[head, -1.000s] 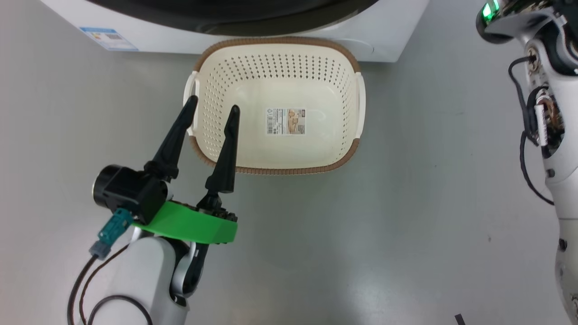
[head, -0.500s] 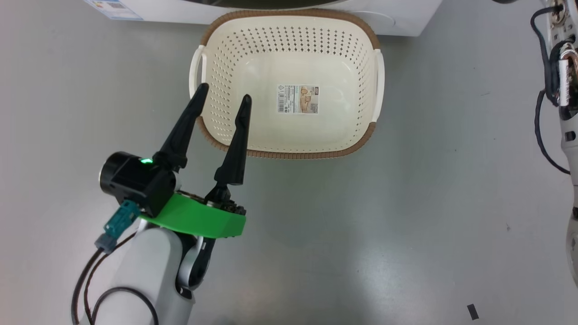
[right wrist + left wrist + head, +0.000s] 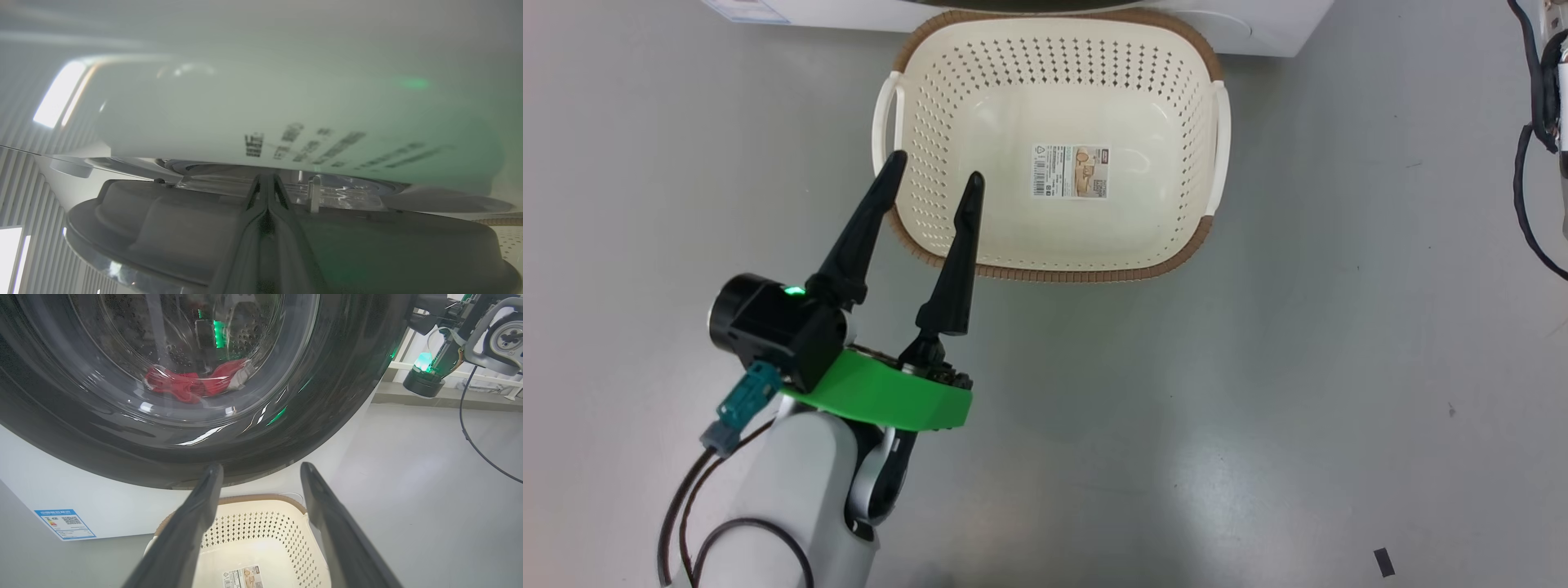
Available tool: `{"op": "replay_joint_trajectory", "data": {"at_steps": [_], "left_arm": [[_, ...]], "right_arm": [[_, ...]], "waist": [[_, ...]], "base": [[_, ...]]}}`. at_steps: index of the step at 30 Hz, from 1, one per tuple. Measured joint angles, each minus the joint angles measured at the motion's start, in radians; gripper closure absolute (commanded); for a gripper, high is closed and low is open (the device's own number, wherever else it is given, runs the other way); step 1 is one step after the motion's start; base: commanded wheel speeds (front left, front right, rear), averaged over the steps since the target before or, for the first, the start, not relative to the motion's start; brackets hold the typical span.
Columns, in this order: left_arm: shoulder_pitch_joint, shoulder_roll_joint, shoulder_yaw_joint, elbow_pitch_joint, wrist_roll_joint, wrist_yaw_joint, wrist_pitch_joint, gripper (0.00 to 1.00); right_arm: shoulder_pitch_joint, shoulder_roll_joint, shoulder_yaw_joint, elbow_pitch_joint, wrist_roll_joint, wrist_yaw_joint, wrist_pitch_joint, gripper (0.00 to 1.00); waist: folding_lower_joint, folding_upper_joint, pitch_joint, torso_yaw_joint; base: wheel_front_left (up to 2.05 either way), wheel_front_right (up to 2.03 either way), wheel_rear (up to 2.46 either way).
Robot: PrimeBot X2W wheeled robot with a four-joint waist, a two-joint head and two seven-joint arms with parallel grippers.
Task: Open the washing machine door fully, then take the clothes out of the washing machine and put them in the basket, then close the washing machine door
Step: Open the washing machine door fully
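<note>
Starting on the washing machine door [image 3: 335, 396], with an empty basket [image 3: 1094, 276] ready below the left gripper [image 3: 935, 166].

Keep the right gripper [image 3: 266, 177] pinched shut on nothing, tips at the seam just ahead, between the door's glossy black rim and the white front of the washing machine [image 3: 245, 102]; draw steadily along the hinge arc, not straight out, as smooth moulded plastic likely gives slim fingers little purchase. Hold the left gripper spread wide and empty, clear of the swing. Directly beneath its fingers: cream perforated plastic, ribbed brown rim, rounded corners, nothing inside but a sticker [image 3: 1070, 170]. Ahead and above: the bulging clear glass bowl, and behind it the clothes [image 3: 184, 384], soft red fabric with pale trim, slumped low in the perforated steel drum [image 3: 249, 335].
</note>
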Motion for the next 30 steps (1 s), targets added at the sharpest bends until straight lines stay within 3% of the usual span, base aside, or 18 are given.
{"op": "replay_joint_trajectory", "data": {"at_steps": [30], "left_arm": [[0.000,0.000,0.043,0.018,-0.007,0.002,0.000,0.00]], "right_arm": [[0.077,0.062,0.059,-0.042,-0.001,0.000,0.156,1.00]], "waist": [[0.0000,0.0000,-0.034,-0.069]], "base": [[0.00,0.00,0.00]]}}
